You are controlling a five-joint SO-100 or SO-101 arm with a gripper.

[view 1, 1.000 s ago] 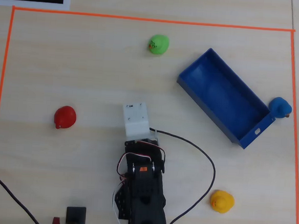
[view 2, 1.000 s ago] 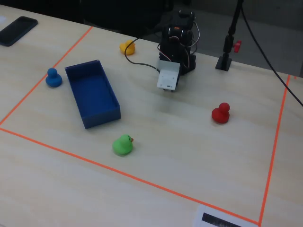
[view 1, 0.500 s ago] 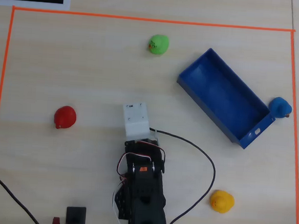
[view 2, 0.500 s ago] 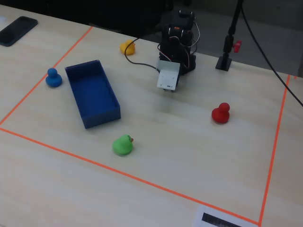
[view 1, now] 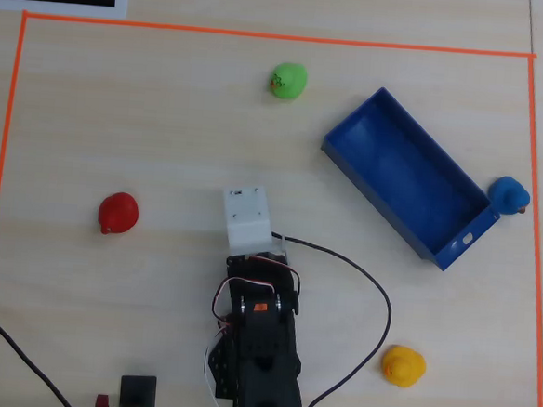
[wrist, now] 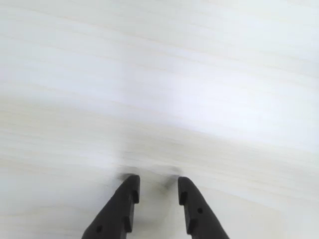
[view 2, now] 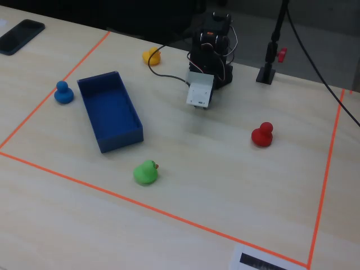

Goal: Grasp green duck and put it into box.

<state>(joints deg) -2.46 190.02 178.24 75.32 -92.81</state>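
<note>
The box (view 1: 387, 156) holds nothing; the green duck (view 1: 287, 81) sits apart.

Pale wood table (view 1: 165, 131) carries four ducks, blue box (view 1: 413, 181), perhaps a phone (view 2: 21, 35)

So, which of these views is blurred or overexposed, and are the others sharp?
Wrist view: washed-out and soft, the pale wooden table nearly white above the black pincer. Overhead view: sharp, evenly lit; small green rubber duck crisp. Fixed view: clear, soft shadows beside the long blue tray.
</note>
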